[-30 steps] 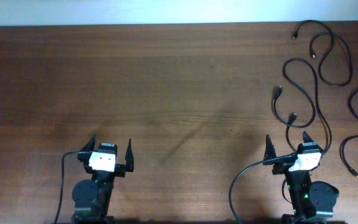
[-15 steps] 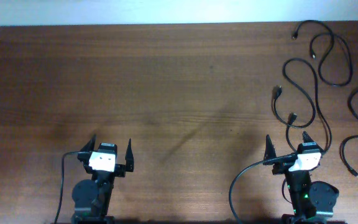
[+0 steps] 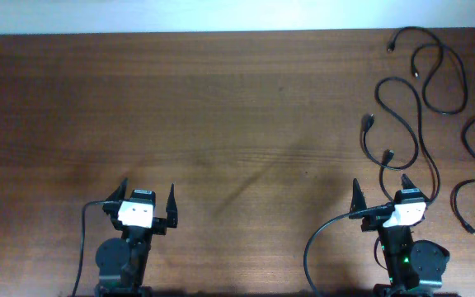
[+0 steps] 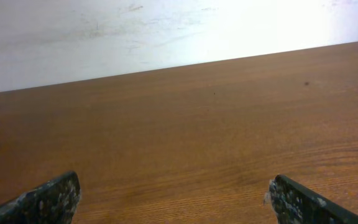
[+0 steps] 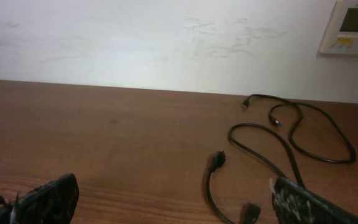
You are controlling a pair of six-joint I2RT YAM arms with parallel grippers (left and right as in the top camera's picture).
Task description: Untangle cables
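**Overhead view: cables sit at the right, both claws wide open and empty**

Overhead, the black cables (image 3: 448,112) lie at the right side of the frame, on the brown table (image 3: 221,99). One cable makes big bends near the upper right corner. A second cable (image 3: 394,80) loops just below it and runs down toward the right claw (image 3: 392,190). Two more pieces lie at the right edge, one (image 3: 467,136) in the middle and one (image 3: 456,195) lower down. No cable is in a claw.

The right claw sits at the lower right of the frame, near the bottom end of the long cable. Its two fingers are spread far apart and nothing is between them. In the right wrist view the cables (image 5: 263,127) lie in the right half of the frame, past the finger (image 5: 309,202). A small plug (image 5: 218,158) points up near the middle. A white box (image 5: 353,25) hangs on the wall at the upper right.

The left claw (image 3: 148,186) sits at the lower left of the overhead frame, well apart from the cables. Its fingers (image 4: 48,199) are spread wide too, and it holds nothing. Its own view shows only bare wood and a pale wall (image 4: 166,31).
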